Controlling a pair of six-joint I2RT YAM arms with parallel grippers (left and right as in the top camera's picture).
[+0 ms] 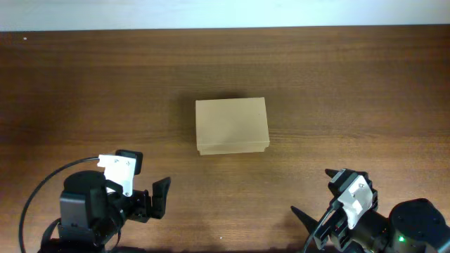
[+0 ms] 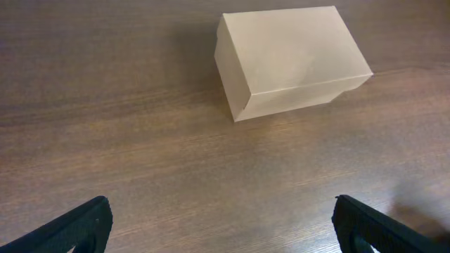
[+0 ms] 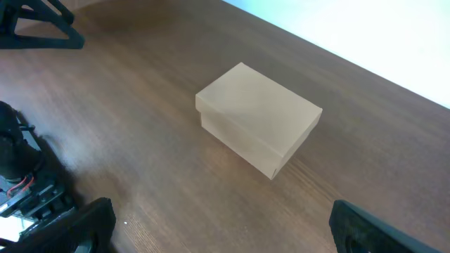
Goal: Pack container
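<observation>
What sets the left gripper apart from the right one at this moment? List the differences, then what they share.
Place: the left gripper sits at the near left of the table, the right gripper at its near right. Aim: the container lies up and to the right of the left gripper's midline, but nearly centred ahead of the right gripper. Shared: both are open, empty and well clear of the container.

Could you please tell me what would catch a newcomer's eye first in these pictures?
The tan cardboard container stands alone in the middle of the dark wooden table, with its lid shut. At the near edge of the table, the left gripper and the right gripper flank it, both open, empty and well apart from it.
</observation>
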